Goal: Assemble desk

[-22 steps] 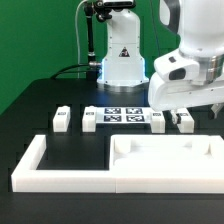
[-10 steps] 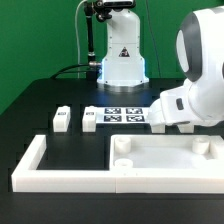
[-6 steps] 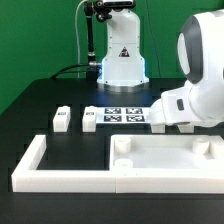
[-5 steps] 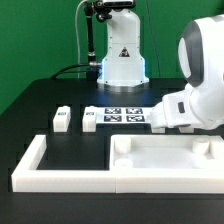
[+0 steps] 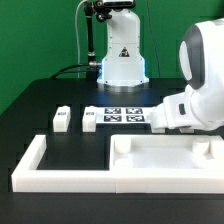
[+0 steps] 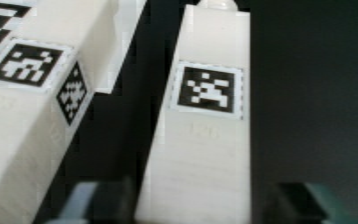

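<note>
Hovering low at the back of the black table (image 5: 40, 100), the arm has its two-finger gripper (image 6: 202, 203) straddling a short square white plastic leg (image 6: 208, 110) with a black-and-white tag on its face. In the wrist view a dark fingertip (image 6: 91, 200) shows on either side of that leg, with a strip of table between finger and plastic. So the jaws are spread and not touching anything yet. The leg looks centred between them, which I'd guess is so the squeeze lands on its flat sides and doesn't twist it.

A second tagged white leg (image 6: 43, 110) lies just beside it with only a narrow dark gap between them. That's the risky bit, since one finger has to slip into that gap without nudging the neighbour.

From the exterior view the bulky white wrist (image 5: 195, 105) hides both the gripper and those legs. Two more small white legs (image 5: 62, 119) (image 5: 90, 119) lie toward the exterior view's left of the marker board (image 5: 122, 116), well apart from the arm.

The flat white rectangular plastic tabletop panel (image 5: 165, 160) lies at the front, tucked into a corner of the long white U-shaped border rail (image 5: 30, 160). I'm guessing the rail is there so the panel can't slide while legs go in. No leg is on it yet, so this is early days: first leg pickup.
</note>
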`<state>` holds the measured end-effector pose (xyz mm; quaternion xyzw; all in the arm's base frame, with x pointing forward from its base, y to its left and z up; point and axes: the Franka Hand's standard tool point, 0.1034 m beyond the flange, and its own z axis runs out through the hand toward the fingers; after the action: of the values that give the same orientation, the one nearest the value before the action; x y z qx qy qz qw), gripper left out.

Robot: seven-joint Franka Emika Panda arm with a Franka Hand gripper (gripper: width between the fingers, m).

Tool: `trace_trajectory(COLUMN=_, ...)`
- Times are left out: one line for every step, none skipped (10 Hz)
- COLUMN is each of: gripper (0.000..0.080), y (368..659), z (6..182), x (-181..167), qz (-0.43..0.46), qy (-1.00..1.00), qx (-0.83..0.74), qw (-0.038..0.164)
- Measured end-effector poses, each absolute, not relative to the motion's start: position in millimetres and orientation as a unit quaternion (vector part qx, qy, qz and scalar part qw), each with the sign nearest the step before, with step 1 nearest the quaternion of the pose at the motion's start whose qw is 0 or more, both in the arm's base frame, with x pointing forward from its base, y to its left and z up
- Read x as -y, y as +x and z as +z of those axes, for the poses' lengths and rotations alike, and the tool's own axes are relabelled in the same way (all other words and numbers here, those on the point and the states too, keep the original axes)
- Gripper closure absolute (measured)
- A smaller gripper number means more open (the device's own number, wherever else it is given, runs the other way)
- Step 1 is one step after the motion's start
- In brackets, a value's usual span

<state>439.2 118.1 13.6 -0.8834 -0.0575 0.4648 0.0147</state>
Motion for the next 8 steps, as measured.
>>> trace_trajectory(gripper=0.0514, y=439.1, z=13.6, x=-118.1, qz=0.465, qy=-0.883, qx=0.057, qw=0.015)
trace_trajectory(gripper=0.0514, y=439.1, z=13.6, x=-118.1, qz=0.465, qy=-0.883, qx=0.058, qw=0.015)
trace_trajectory(gripper=0.0513, y=439.1, z=13.6, x=-118.1, qz=0.465, qy=-0.883, qx=0.057, qw=0.015)
trace_trajectory(gripper=0.0513, y=439.1, z=13.6, x=-118.1, qz=0.465, qy=-0.883, qx=0.058, qw=0.015)
trace_trajectory(gripper=0.0513, y=439.1, z=13.6, x=-118.1, qz=0.465, qy=-0.883, qx=0.058, qw=0.015)
trace_trajectory(gripper=0.0513, y=439.1, z=13.7, x=-118.1, qz=0.465, qy=-0.883, qx=0.058, qw=0.015)
trace_trajectory(gripper=0.0513, y=440.2, z=18.3, x=-117.3, qz=0.469, qy=-0.881, qx=0.062, qw=0.018)
trace_trajectory(gripper=0.0511, y=454.5, z=44.4, x=-113.6, qz=0.475, qy=-0.877, qx=0.07, qw=0.03)
